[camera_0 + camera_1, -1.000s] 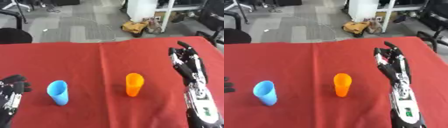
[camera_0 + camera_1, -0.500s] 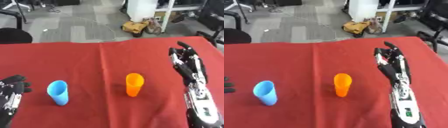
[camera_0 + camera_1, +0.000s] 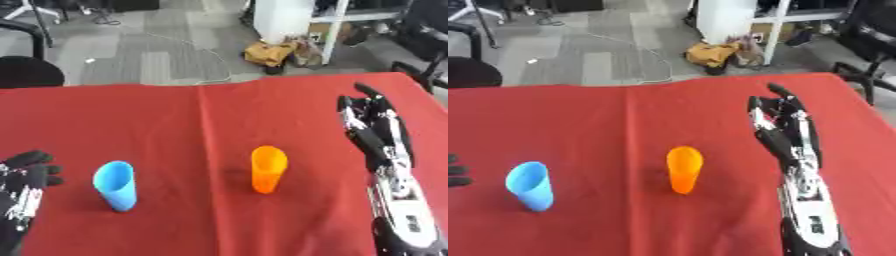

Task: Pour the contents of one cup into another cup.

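The orange cup (image 3: 683,168) is standing upright at frame centre on the red table (image 3: 605,115). The blue cup (image 3: 531,185) is standing upright at lower left, well apart from it. The right hand (image 3: 780,125) is extending from lower right, fingers curved, holding nothing. Dark fingertips of the left hand (image 3: 455,176) are showing at the left edge.

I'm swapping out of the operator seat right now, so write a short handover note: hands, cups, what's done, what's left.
Right hand: open, fingers curved, out over the red table to the right of the orange cup, not touching it.
Left hand: at the lower left edge, left of the blue cup, fingers look relaxed, holding nothing.
Cups: both upright on the cloth, apart from each other, blue on the left, orange near the middle.
Done: nothing yet; neither cup is grasped.
Left: grasp one cup, bring it over the other, pour. Contents cannot be seen from here.
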`<move>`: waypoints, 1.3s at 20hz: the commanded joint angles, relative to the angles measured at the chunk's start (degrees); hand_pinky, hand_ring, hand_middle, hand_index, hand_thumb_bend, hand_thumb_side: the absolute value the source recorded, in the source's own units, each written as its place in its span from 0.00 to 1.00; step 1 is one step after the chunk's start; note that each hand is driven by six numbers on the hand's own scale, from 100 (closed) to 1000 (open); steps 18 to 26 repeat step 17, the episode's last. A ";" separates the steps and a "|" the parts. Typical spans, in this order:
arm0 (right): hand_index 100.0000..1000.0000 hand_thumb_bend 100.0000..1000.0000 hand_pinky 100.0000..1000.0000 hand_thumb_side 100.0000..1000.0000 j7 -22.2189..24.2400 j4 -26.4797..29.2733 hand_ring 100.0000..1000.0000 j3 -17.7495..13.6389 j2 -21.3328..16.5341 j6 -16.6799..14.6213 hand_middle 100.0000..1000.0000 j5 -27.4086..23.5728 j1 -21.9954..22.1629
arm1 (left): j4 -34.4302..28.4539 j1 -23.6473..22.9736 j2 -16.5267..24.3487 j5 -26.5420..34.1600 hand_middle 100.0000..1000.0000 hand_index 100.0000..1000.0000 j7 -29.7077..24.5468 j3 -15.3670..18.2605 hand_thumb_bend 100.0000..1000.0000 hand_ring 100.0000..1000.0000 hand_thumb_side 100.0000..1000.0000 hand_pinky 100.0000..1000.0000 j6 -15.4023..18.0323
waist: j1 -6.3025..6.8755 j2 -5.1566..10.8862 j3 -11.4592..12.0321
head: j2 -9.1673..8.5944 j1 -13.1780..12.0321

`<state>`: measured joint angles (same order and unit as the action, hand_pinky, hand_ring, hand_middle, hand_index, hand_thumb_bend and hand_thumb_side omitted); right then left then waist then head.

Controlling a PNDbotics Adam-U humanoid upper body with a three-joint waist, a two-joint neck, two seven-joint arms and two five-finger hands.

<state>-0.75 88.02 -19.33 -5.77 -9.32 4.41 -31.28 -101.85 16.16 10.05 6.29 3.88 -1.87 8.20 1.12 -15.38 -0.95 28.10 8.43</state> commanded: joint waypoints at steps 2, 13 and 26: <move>0.81 0.16 0.85 0.20 0.25 1.04 0.78 0.04 -0.97 -0.19 0.44 -0.19 -0.78 | -0.81 0.42 0.43 -0.01 0.60 0.70 -0.29 0.13 0.26 0.60 0.38 0.57 0.09 | -0.08 0.88 0.02 | -0.37 0.15; 0.81 0.16 0.85 0.20 0.32 0.99 0.78 0.10 -1.00 -0.21 0.44 -0.13 -0.81 | -0.81 0.42 0.44 0.07 0.60 0.71 -0.49 0.11 0.26 0.60 0.38 0.57 0.15 | -0.07 0.95 0.07 | -0.37 0.31; 0.81 0.16 0.85 0.20 0.34 0.97 0.78 0.13 -1.04 -0.21 0.44 -0.12 -0.81 | -0.88 0.41 0.41 0.11 0.60 0.71 -0.52 0.15 0.26 0.60 0.38 0.57 0.21 | -0.03 0.97 0.07 | -0.41 0.28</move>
